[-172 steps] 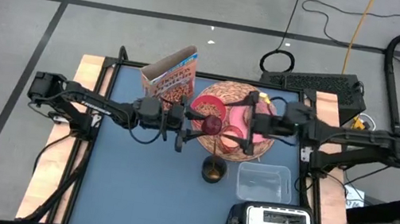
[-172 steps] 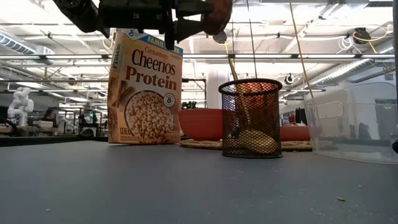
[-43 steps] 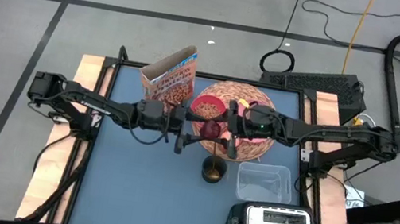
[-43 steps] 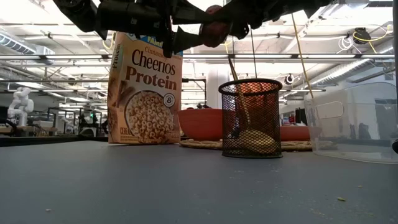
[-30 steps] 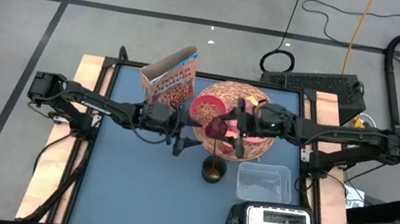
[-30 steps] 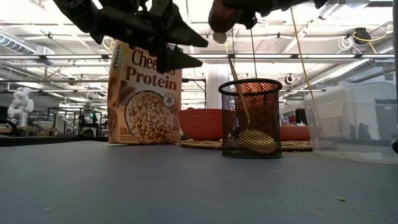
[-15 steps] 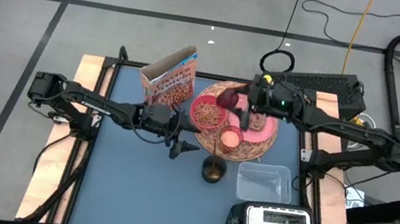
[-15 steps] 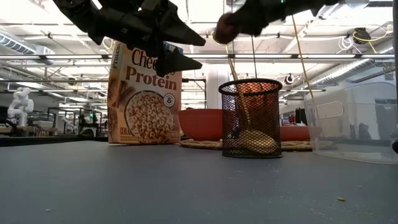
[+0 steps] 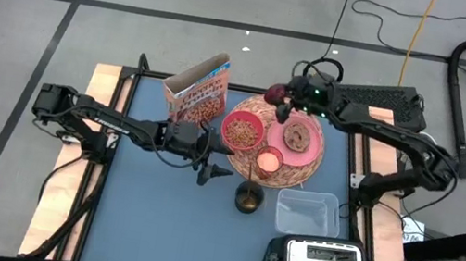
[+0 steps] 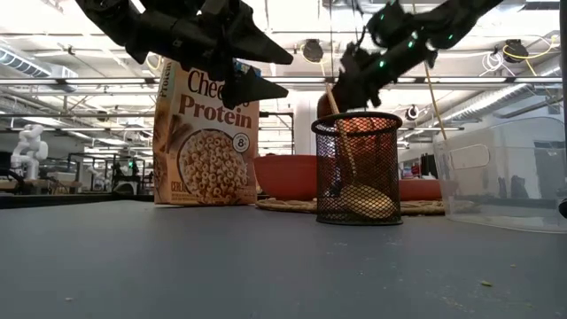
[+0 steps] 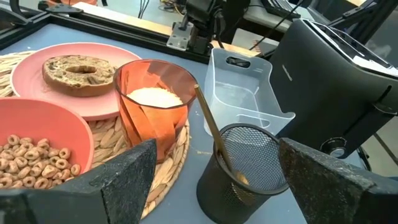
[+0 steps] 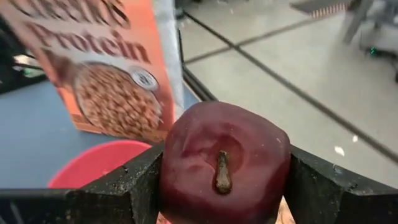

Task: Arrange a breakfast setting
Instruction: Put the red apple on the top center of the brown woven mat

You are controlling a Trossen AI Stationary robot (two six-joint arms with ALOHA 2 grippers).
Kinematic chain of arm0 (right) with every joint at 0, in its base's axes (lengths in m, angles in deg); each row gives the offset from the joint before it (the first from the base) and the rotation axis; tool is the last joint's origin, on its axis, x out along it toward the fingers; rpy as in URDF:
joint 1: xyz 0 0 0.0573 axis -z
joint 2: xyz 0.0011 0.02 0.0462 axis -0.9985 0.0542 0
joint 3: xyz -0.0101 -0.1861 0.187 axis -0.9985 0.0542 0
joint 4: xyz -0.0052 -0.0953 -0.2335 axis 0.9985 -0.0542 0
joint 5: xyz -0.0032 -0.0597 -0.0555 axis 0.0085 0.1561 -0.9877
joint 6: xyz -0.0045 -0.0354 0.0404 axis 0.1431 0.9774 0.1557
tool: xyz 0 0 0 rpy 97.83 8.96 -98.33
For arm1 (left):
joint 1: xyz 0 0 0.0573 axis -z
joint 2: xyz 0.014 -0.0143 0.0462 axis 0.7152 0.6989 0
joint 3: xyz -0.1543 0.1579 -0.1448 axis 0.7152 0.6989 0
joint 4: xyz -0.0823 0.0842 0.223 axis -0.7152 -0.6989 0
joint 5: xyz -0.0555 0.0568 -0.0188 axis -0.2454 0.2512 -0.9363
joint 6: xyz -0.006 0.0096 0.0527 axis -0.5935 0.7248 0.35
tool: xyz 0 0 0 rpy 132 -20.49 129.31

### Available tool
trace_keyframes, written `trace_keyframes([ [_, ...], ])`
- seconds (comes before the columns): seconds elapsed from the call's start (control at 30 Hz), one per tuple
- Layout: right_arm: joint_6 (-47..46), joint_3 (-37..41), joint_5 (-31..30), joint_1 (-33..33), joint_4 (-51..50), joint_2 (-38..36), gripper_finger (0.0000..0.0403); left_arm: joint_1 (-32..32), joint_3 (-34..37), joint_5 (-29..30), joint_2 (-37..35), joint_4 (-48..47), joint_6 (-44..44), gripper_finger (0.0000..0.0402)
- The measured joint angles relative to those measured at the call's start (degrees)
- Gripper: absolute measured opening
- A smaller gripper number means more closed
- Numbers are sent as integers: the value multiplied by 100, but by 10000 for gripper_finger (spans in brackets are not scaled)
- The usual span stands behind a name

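Apple (image 9: 275, 92) now carried off to mat's (image 9: 301, 173) far edge, clamped in right fingers (image 9: 281, 99), probably for spot beside plate (image 9: 309, 158). Left fingers (image 9: 210, 155) kept spread wide, empty, parked above tabletop (image 9: 154, 212) near bowl (image 9: 241, 131).

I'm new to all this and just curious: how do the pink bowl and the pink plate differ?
The pink bowl is deep and holds cereal rings; the pink plate is flat and carries a browned round bread. The bowl sits nearer the cereal box, and the plate looks wider. Both are pink and rest on the woven mat.
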Motion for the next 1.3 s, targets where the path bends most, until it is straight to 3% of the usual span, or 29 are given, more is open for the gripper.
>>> trace_keyframes([
  [0.33,-77,0,-251,276,13,887,260,0,0,-2,-2,-1,-1,337],
  [0.57,-130,2,-422,254,143,902,260,0,2,0,-2,-1,-2,337],
  [0.77,-811,2,-463,79,244,902,260,0,2,0,-2,2,-2,337],
  [0.83,-1105,2,-770,-50,251,902,260,0,2,0,-2,0,-2,337],
  [1.07,-2023,2,-2760,-663,111,902,260,0,2,1,-2,0,-4,337],
  [1.3,-2593,2,-3124,-911,-327,973,260,0,2,2,-2,0,-4,337],
])
